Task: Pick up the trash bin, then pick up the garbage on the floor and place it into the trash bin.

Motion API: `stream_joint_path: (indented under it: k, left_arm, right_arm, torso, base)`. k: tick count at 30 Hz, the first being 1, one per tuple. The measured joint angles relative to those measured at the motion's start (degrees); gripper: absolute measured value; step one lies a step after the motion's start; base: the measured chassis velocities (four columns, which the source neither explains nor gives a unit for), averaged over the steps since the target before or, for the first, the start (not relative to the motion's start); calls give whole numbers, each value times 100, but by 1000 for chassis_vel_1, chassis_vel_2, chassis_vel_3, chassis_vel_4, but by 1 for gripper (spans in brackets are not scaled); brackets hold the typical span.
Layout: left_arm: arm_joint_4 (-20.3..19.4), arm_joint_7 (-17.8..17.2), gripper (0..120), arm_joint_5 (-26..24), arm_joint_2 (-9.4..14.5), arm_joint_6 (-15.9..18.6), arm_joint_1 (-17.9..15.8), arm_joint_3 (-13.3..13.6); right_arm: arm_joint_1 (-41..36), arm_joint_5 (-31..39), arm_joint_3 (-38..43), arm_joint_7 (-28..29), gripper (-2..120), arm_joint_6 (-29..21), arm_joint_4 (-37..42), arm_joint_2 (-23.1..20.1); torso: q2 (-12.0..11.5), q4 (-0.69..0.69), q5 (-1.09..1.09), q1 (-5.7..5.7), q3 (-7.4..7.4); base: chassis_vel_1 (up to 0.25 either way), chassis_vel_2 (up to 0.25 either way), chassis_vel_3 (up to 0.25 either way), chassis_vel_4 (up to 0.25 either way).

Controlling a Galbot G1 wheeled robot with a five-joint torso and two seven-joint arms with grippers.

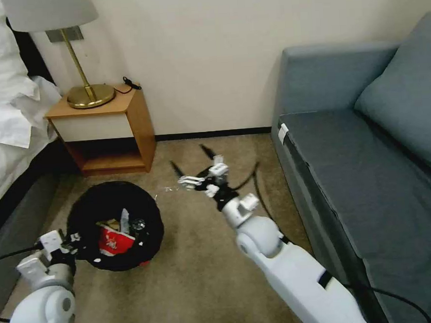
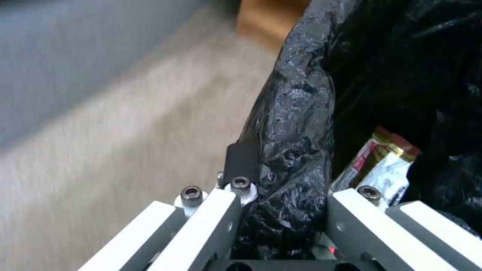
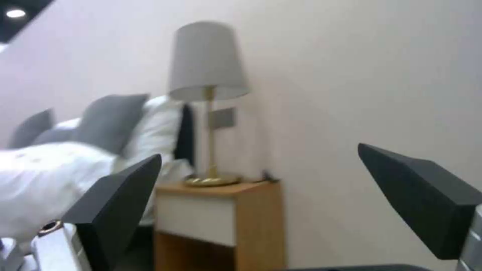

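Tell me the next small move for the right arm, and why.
Probably draw the right gripper back and scan for more litter: its fingers are open and empty, wrappers already lie in the trash bin, and the left gripper grips its bagged rim.

Tan carpet [image 1: 203, 279] under nightstand [image 1: 107, 129], sofa [image 1: 367, 171]

Soft, even room light, no hard shadows. Right claw [image 1: 192, 167] motion-blurred, fingers streaked toward 11–12 o'clock. Left wrist view: carpet [image 2: 125, 124] smeared, bin bag [image 2: 296, 124] glossy w/ glare. Right wrist view hazy; ceiling light [image 3: 15, 13] at 10 o'clock.
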Motion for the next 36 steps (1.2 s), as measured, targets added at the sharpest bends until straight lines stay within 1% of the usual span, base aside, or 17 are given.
stream_joint_path:
  k: [3, 9, 14, 20, 21, 23, 25, 26, 28, 29, 30, 31, 32, 33, 34, 35, 36]
  left_arm:
    - [156, -445, 4, -797, 74, 240, -36, -110]
    - [431, -666, 4, -1316, 136, 340, -51, -157]
    - [522, -734, 9, -1414, 140, 450, -38, -138]
    - [489, -746, 36, -1439, 133, 419, 20, -36]
    - [489, -746, 36, -1439, 133, 419, 20, -36]
    - [245, -701, 44, -1415, 131, 340, 123, -80]
    - [-148, -471, 53, -1073, 73, 186, 350, -123]
    - [-148, -471, 53, -1073, 73, 186, 350, -123]
    - [-468, -124, 61, -320, -7, -234, 601, -91]
    - [-710, 447, 67, 456, -70, -991, 806, 0]
    - [-710, 447, 67, 456, -70, -991, 806, 0]
    - [-859, 1067, 73, 758, -112, -1785, 898, 102]
    - [-912, 1684, 78, 778, -142, -2597, 921, 215]
    - [-912, 1900, 80, 769, -151, -2859, 922, 248]
    - [-912, 1900, 80, 769, -151, -2859, 922, 248]
    - [-905, 2870, 87, 795, -199, -3651, 929, 338]
    - [-905, 2870, 87, 795, -199, -3651, 929, 338]
  right_arm:
    - [-481, -65, 305, 382, 100, -46, 490, -43]
    - [-954, -183, 493, 586, 100, -65, 790, -100]
    - [-1312, -337, 594, 868, 100, -60, 948, -10]
    - [-1727, -414, 695, 1118, 100, -132, 1162, 41]
    - [-1727, -414, 695, 1118, 100, -132, 1162, 41]
    - [-1783, -418, 732, 1144, 100, -151, 1221, 28]
    - [-1822, -419, 791, 1151, 100, -160, 1248, 27]
    - [-1822, -419, 791, 1151, 100, -160, 1248, 27]
    - [-1856, -395, 865, 1134, 100, -178, 1258, 57]
    - [-1963, -338, 964, 1005, 100, -291, 1322, 91]
    - [-1963, -338, 964, 1005, 100, -291, 1322, 91]
    - [-2064, -355, 1022, 956, 100, -375, 1379, 123]
    - [-2166, -414, 1055, 960, 100, -391, 1411, 155]
    - [-2214, -426, 1062, 963, 100, -350, 1412, 169]
    - [-2214, -426, 1062, 963, 100, -350, 1412, 169]
    - [-2361, -488, 1097, 949, 100, -142, 1410, 217]
    - [-2361, -488, 1097, 949, 100, -142, 1410, 217]
  torso:
    - [0, 0, 0, 0, 0]
    - [0, 0, -1, 0, 0]
    - [0, 0, 0, 0, 0]
    - [0, 0, -1, 0, 0]
    - [0, 0, -1, 0, 0]
    - [0, 0, -1, 0, 0]
    - [0, 0, 0, 0, 0]
    - [0, 0, 0, 0, 0]
    - [0, 1, 0, 0, 0]
    - [0, 2, 0, 0, 0]
    - [0, 2, 0, 0, 0]
    - [0, 3, 0, 0, 0]
    - [1, 1, 0, 0, 0]
    - [1, -1, 1, 0, -1]
    - [1, -1, 1, 0, -1]
    - [0, -2, 0, -1, 0]
    - [0, -2, 0, -1, 0]
  base:
    - [0, 0, 0, 0]
    - [0, 0, 0, 0]
    - [0, 0, 0, 0]
    - [0, 0, 0, 0]
    - [0, 0, 0, 0]
    - [0, 0, 0, 0]
    - [0, 0, 0, 0]
    - [0, 0, 0, 0]
    - [0, 0, 0, 0]
    - [0, 0, 0, 0]
    - [0, 0, 0, 0]
    - [0, 0, 0, 0]
    - [0, 0, 0, 0]
    - [0, 0, 0, 0]
    - [0, 0, 0, 0]
    - [0, 0, 0, 0]
    - [0, 0, 0, 0]
